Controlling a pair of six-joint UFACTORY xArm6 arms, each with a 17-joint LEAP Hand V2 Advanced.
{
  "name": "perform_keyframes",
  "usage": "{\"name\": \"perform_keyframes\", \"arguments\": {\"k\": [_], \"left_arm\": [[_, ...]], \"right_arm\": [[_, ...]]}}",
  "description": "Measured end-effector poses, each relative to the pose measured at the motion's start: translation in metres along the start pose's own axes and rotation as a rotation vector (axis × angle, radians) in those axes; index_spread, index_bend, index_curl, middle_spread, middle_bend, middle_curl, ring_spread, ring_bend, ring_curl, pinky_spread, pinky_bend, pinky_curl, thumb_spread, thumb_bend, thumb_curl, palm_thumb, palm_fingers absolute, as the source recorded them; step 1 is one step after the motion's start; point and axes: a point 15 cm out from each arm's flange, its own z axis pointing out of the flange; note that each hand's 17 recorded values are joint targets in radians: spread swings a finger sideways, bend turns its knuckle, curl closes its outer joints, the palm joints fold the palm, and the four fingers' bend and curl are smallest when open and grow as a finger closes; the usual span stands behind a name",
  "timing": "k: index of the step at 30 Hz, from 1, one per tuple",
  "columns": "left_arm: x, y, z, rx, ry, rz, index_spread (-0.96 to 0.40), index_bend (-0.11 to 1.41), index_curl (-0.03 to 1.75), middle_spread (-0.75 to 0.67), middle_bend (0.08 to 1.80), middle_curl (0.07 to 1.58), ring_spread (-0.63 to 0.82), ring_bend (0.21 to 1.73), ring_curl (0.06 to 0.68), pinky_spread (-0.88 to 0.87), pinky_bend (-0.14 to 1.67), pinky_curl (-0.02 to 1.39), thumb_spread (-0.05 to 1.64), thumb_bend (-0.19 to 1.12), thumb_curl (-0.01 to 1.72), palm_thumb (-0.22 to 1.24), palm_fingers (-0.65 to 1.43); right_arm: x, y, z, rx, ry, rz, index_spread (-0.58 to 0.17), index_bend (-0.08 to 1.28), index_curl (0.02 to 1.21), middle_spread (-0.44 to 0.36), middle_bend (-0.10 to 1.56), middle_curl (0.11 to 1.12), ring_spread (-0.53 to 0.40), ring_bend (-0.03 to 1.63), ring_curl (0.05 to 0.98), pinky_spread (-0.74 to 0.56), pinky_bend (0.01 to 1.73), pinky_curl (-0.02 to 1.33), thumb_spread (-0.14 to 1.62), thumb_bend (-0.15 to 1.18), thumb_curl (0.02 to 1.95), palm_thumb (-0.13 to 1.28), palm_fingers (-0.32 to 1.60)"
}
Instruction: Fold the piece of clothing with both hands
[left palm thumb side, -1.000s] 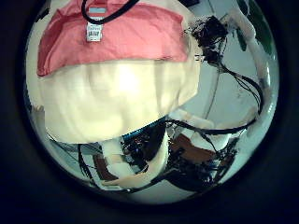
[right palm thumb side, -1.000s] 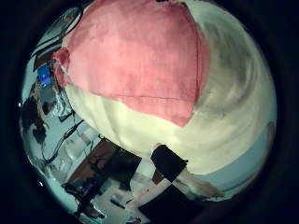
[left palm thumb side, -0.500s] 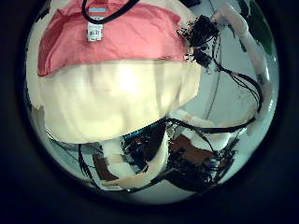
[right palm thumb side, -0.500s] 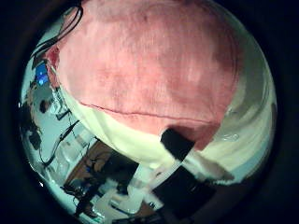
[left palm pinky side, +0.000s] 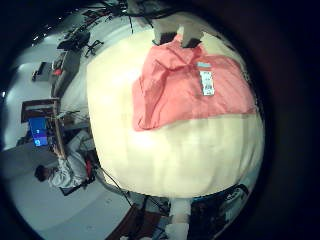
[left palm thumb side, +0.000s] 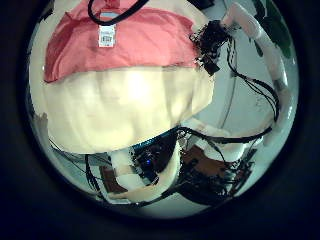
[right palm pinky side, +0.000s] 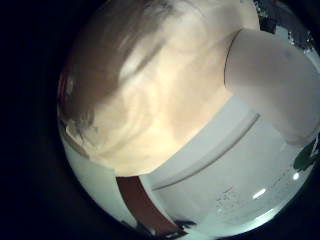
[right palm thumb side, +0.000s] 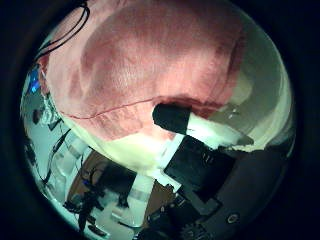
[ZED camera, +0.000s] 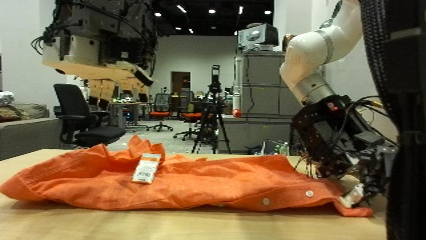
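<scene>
The wooden table (ZED camera: 40, 225) carries the orange piece of clothing (ZED camera: 226, 180), which lies spread out and rumpled in a long low heap across most of the tabletop. Its buttoned front edge runs along the near side.

The left hand (ZED camera: 100, 50) hangs high above the table, at about eleven o'clock from the garment's middle and well clear of the cloth. From the left palm views the whole garment shows far below it. I cannot tell how its fingers are set.

The right hand (ZED camera: 340, 150) is down at the garment's three-o'clock end, with its fingers reaching to the corner of the cloth. In the right thumb side palm view one black fingertip (right palm thumb side: 172, 117) lies on the fabric near a seam. I cannot tell whether the hand pinches the cloth or only rests on it.

A white label (ZED camera: 147, 168) lies on top of the garment at about nine o'clock from its middle, toward the end under the left hand. It bears dark print, but the print is too small to read in any view.

A small pale button (ZED camera: 266, 203) sits on the front edge toward the right hand's end.
</scene>
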Motion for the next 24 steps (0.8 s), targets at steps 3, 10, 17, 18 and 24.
{"name": "perform_keyframes", "arguments": {"k": [3, 10, 17, 18, 24], "left_arm": [[0.0, 0.001, -0.001, 0.003, 0.0, 0.0, 0.09, 0.16, 0.28, 0.38, 0.17, 0.24, 0.55, 0.39, 0.234, 0.55, 0.25, 0.31, 1.02, -0.02, 0.29, 0.16, -0.04], [-0.002, 0.0, -0.003, 0.008, 0.0, -0.004, 0.09, 0.16, 0.28, 0.38, 0.18, 0.24, 0.55, 0.39, 0.234, 0.55, 0.25, 0.31, 1.02, -0.02, 0.28, 0.16, -0.04], [-0.006, 0.002, 0.002, 0.003, 0.002, -0.01, 0.09, 0.16, 0.28, 0.36, 0.18, 0.25, 0.54, 0.39, 0.235, 0.55, 0.24, 0.32, 1.03, -0.02, 0.28, 0.17, -0.03], [-0.006, 0.002, 0.003, 0.003, 0.003, -0.01, 0.09, 0.16, 0.29, 0.36, 0.18, 0.25, 0.54, 0.39, 0.235, 0.55, 0.24, 0.32, 1.03, -0.02, 0.28, 0.17, -0.03], [-0.019, 0.01, 0.008, 0.008, 0.005, -0.023, 0.09, 0.16, 0.29, 0.36, 0.18, 0.25, 0.54, 0.39, 0.236, 0.55, 0.24, 0.32, 1.03, -0.02, 0.28, 0.17, -0.03]], "right_arm": [[-0.001, 0.006, -0.002, 0.008, 0.001, 0.001, -0.429, 0.4, 0.42, -0.248, 0.65, 0.51, -0.348, 0.79, 0.407, -0.55, 0.54, 0.36, 0.85, -0.02, 0.36, 0.74, 1.37], [0.004, 0.021, -0.007, 0.039, 0.001, 0.003, -0.363, 0.76, 0.6, -0.196, 0.97, 0.64, -0.29, 1.03, 0.511, -0.57, 0.78, 0.47, 0.86, 0.03, 0.41, 0.95, 1.42], [0.015, 0.049, -0.01, 0.057, -0.011, 0.02, -0.31, 0.93, 0.7, -0.165, 1.14, 0.71, -0.247, 1.2, 0.585, -0.49, 1.0, 0.59, 0.93, 0.04, 0.48, 1.08, 1.26], [0.016, 0.051, -0.01, 0.059, -0.012, 0.019, -0.305, 0.95, 0.72, -0.164, 1.16, 0.72, -0.243, 1.22, 0.593, -0.47, 1.01, 0.6, 0.94, 0.04, 0.49, 1.09, 1.24], [0.025, 0.083, -0.032, 0.114, -0.009, 0.032, -0.283, 1.01, 0.76, -0.15, 1.22, 0.75, -0.229, 1.29, 0.623, -0.43, 1.09, 0.65, 0.99, 0.03, 0.53, 1.13, 1.17]]}}
